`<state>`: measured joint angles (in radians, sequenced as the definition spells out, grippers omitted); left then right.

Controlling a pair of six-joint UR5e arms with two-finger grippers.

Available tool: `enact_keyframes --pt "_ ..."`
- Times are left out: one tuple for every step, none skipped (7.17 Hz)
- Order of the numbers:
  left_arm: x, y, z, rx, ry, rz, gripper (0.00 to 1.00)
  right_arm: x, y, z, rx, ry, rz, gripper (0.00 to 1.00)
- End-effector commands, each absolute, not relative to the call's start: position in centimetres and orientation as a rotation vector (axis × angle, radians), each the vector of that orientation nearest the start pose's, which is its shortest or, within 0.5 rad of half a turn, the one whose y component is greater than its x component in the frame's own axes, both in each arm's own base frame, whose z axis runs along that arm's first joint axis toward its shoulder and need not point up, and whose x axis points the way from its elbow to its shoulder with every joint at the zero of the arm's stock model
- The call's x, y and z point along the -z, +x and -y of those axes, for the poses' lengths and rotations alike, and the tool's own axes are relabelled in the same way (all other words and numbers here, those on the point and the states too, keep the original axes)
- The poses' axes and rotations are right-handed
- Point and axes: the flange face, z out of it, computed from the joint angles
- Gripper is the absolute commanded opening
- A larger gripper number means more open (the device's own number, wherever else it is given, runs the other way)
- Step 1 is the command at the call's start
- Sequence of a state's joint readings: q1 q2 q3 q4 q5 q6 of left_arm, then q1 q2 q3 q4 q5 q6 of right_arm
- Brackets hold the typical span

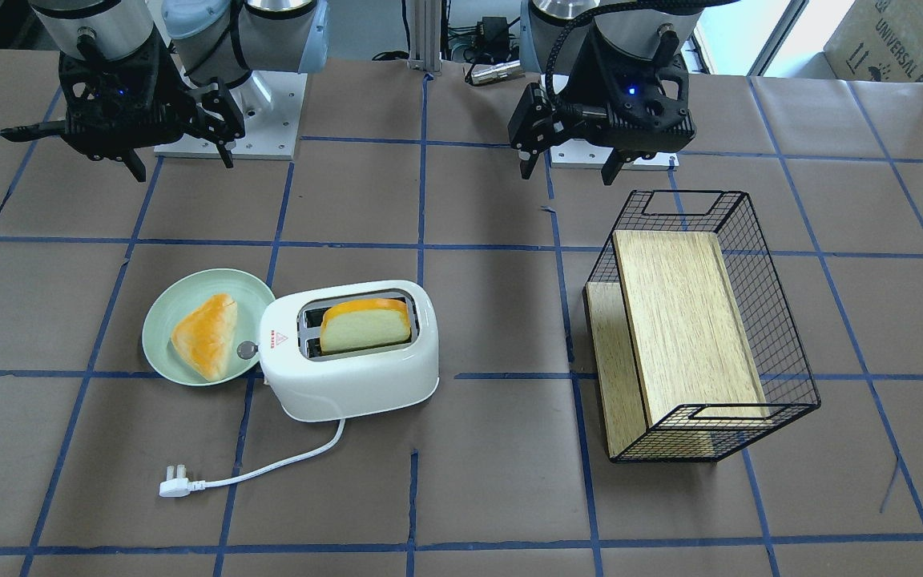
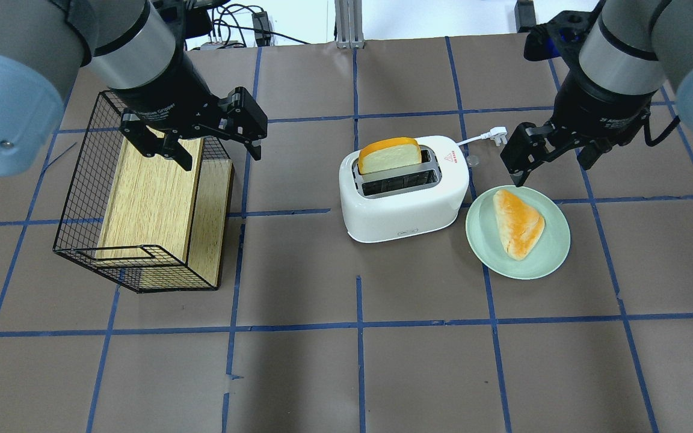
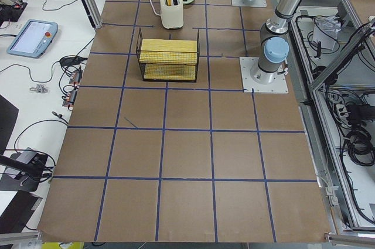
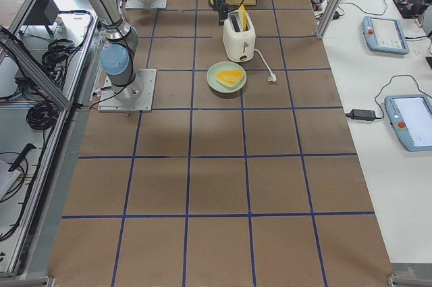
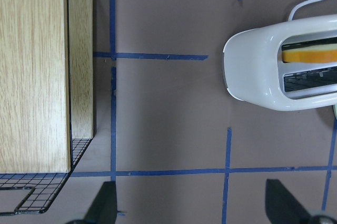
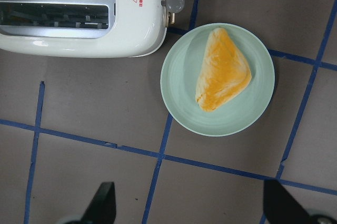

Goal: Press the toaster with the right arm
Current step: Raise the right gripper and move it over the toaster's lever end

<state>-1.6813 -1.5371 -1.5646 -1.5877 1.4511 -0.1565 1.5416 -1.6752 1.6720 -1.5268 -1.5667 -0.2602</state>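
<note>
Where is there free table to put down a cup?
Bare table lies between the basket and the toaster, and along the robot's side of toaster and plate. Crowded at the toaster's knob end: plate close, cord behind, right gripper above.

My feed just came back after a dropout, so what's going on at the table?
Nothing is gripped. The right tool hangs open above the table near the white toaster and green plate, touching neither. A bread slice sticks up from one toaster slot. The left tool hangs open by the wire basket.
</note>
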Motion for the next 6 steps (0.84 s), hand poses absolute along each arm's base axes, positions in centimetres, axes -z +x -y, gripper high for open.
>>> enact_keyframes --pt "-50.63 -19.72 46.06 0.011 -0.073 -3.262 1.00 -48.00 12.07 44.85 -0.073 -0.361 -3.108 1.00" --pt "-50.63 -19.72 46.06 0.011 -0.073 -3.262 1.00 -47.98 12.09 44.83 -0.075 -0.366 -3.106 1.00" --pt "-50.63 -19.72 46.06 0.011 -0.073 -3.262 1.00 -47.98 12.15 44.83 -0.073 -0.365 -3.100 1.00" --pt "-50.63 -19.72 46.06 0.011 -0.073 -3.262 1.00 -47.91 12.08 44.90 -0.075 -0.384 -3.097 1.00" --pt "-50.63 -19.72 46.06 0.011 -0.073 -3.262 1.00 -47.85 11.98 44.96 -0.078 -0.391 -3.099 1.00" --pt "-50.63 -19.72 46.06 0.011 -0.073 -3.262 1.00 -47.70 11.89 45.19 -0.075 -0.558 -3.072 1.00"
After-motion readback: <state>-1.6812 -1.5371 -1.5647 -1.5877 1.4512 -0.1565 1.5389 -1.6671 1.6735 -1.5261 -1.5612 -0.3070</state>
